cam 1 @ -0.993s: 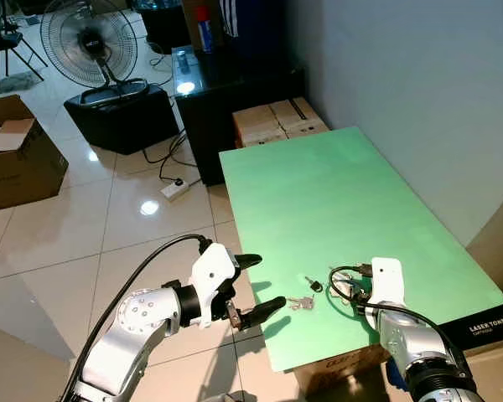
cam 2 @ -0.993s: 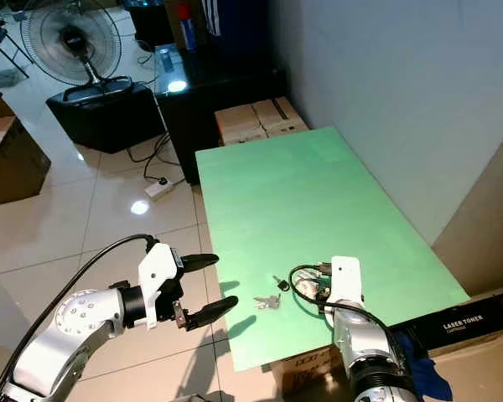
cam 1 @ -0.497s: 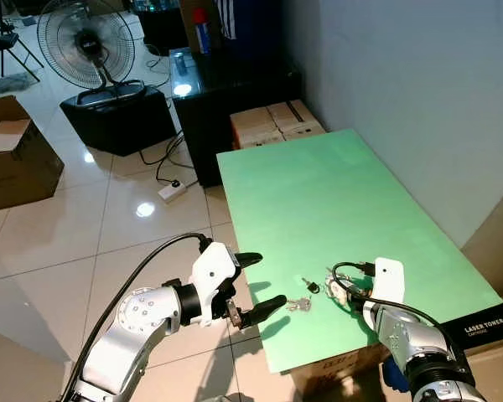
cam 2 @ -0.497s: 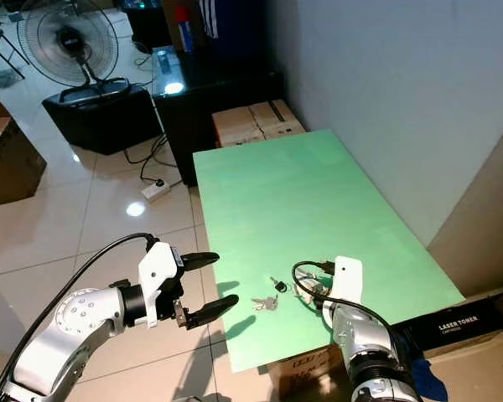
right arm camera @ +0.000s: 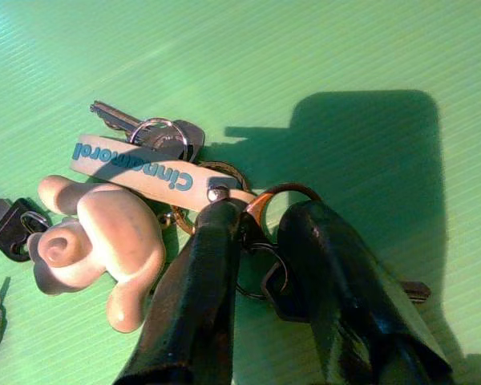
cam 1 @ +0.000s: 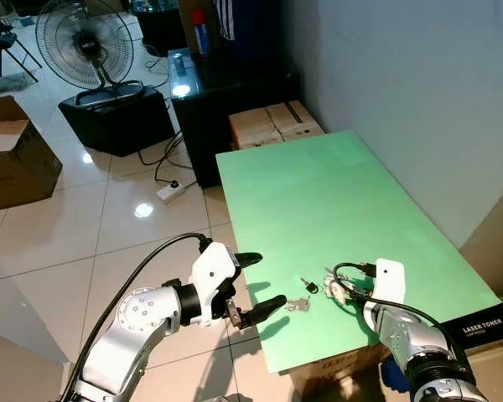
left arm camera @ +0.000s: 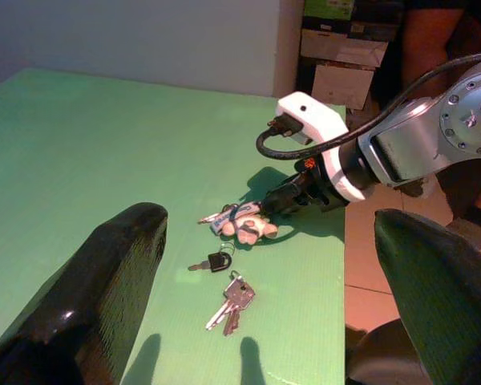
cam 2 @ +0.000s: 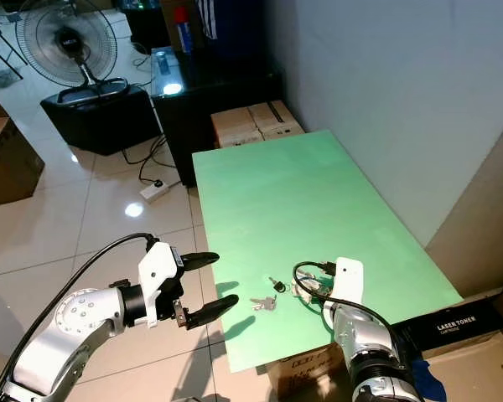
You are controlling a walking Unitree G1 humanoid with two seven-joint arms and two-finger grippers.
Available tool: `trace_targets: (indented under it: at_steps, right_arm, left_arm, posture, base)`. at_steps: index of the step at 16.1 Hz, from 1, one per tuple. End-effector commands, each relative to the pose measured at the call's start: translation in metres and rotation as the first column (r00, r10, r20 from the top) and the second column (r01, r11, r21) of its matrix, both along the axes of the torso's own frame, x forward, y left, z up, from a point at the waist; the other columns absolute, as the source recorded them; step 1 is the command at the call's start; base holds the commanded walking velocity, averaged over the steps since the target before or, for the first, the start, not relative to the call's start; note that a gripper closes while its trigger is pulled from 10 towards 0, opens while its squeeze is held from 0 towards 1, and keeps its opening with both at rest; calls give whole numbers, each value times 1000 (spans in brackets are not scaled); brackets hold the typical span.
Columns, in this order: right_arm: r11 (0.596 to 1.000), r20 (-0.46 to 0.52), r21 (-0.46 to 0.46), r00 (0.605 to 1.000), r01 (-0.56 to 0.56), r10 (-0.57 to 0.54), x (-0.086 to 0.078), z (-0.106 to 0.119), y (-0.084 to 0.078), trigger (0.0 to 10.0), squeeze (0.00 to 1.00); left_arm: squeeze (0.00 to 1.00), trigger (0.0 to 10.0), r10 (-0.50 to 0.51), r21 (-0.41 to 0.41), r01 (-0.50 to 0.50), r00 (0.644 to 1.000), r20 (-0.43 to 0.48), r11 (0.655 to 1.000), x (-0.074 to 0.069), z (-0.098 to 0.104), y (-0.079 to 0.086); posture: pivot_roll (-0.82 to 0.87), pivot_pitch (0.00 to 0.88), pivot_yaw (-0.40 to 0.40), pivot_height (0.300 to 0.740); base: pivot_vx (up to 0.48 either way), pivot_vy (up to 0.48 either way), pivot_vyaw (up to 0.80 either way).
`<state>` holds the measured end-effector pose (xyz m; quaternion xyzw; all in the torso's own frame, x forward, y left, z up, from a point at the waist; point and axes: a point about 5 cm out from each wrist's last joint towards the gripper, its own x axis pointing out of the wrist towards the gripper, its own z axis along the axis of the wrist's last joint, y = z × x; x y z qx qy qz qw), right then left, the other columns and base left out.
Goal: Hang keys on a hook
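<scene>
Grasping keys (right arm camera: 156, 172) on the green surface (cam 1: 318, 201), right claw (right arm camera: 252, 241) nearly closed around their ring; lifting comes next, left claw (cam 1: 256, 285) idle and wide open.

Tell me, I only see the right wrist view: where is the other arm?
Observer: The left end effector hovers off the near-left edge of the green table, over the floor, fingers spread wide.
Operator: Are there more keys than my bunch with the little figure?
Observer: Yes. A silver pair of keys lies nearer the table's front edge, apart from your keyring bunch, with a small black-headed key between them.
Operator: Is the hook close?
Observer: I can't find a hook. Past the table's far end there are cardboard boxes and a standing fan.
</scene>
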<state>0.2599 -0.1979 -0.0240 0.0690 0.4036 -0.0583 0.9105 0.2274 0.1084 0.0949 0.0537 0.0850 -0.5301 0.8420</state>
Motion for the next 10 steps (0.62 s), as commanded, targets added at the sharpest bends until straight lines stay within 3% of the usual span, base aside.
trace_targets:
  at_steps: [1,7,10]
  right_arm:
    - [1000,-35,28,999,5,-4,-5,-6,5,0,0]
    - [999,-16,20,999,29,-29,-4,-4,1,0,0]
    - [999,44,-17,998,49,-48,0,3,-6,0,0]
  left_arm:
    - [0,10000,4,15,-4,1000,6,1000,-1,1,3]
    - [0,10000,3,17,-3,1000,9,1000,1,1,2]
    - [0,10000,5,16,-5,1000,10,1000,2,1,1]
  posture:
    - [-13,6,129,740]
    - [-15,7,133,740]
    - [-21,8,137,740]
  base:
    - [0,0,0]
    - [0,0,0]
    - [0,0,0]
